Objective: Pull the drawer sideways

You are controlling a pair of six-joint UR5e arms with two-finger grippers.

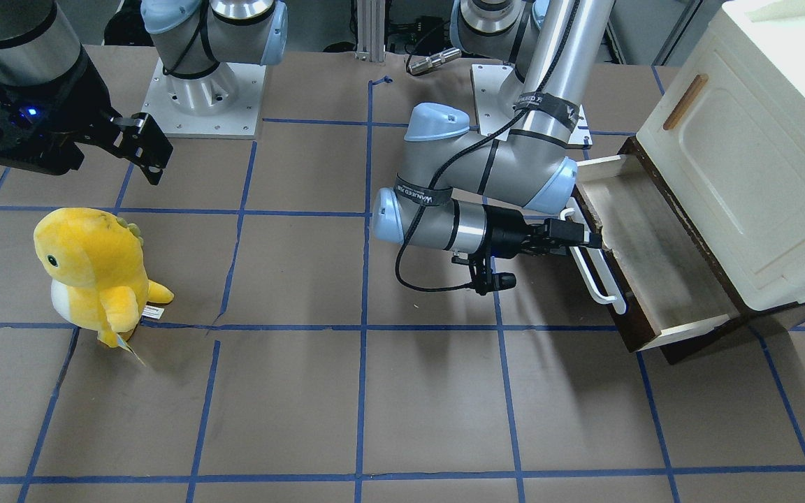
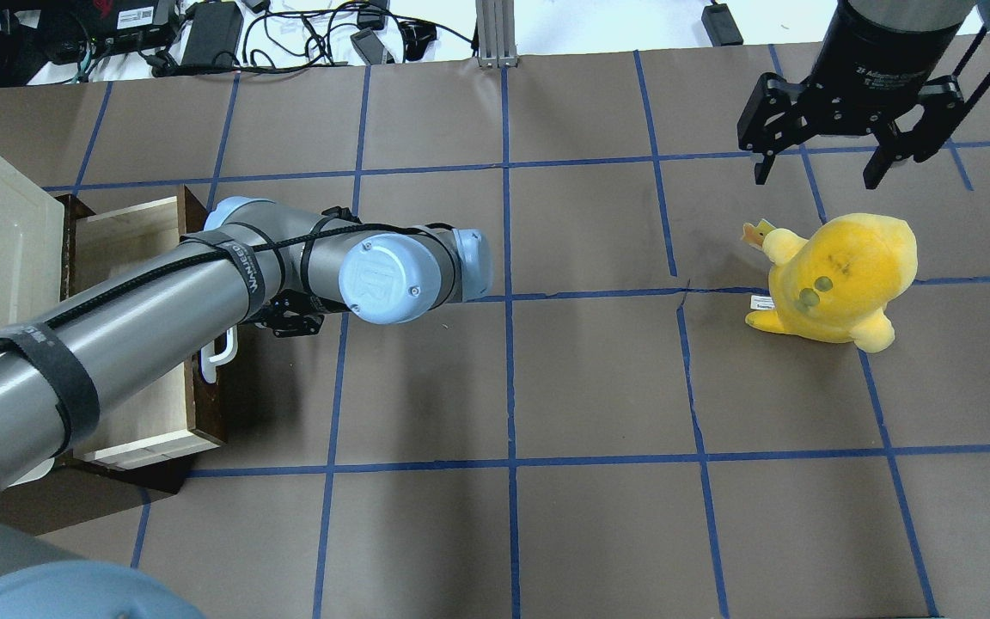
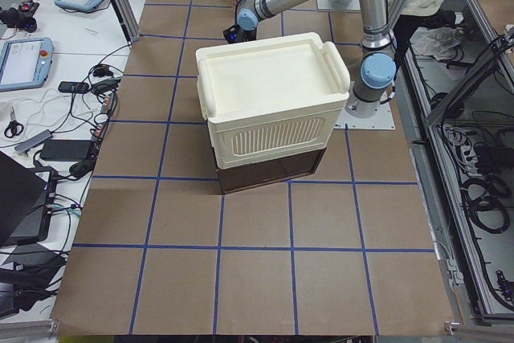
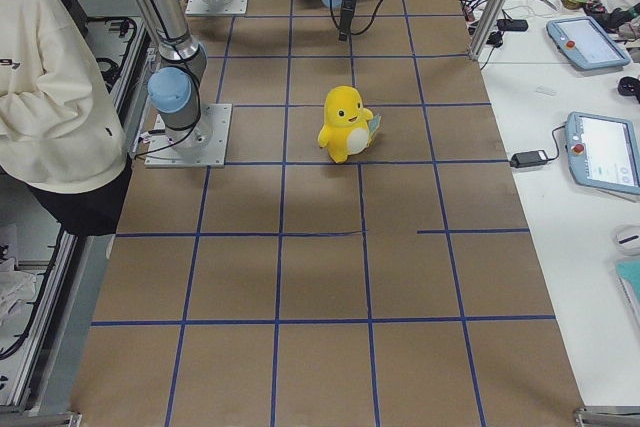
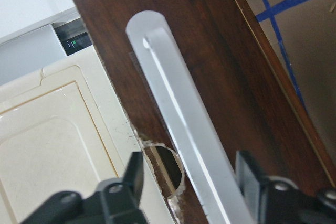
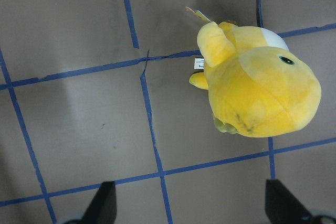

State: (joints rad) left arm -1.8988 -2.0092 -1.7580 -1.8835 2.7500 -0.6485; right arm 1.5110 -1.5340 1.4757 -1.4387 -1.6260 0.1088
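While drawer [image 1: 654, 258] stands out, left pincer [image 5: 190, 158] straddles handle [image 5: 173, 103], part-open; right pincer [image 2: 815, 176] wide, empty.

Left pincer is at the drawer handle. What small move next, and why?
Probably back the left pincer away from the white bar handle: its fingers straddle the bar with a gap showing, and the drawer is already out.

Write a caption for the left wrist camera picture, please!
The left claw, open, straddles the long white handle on the dark wooden drawer.
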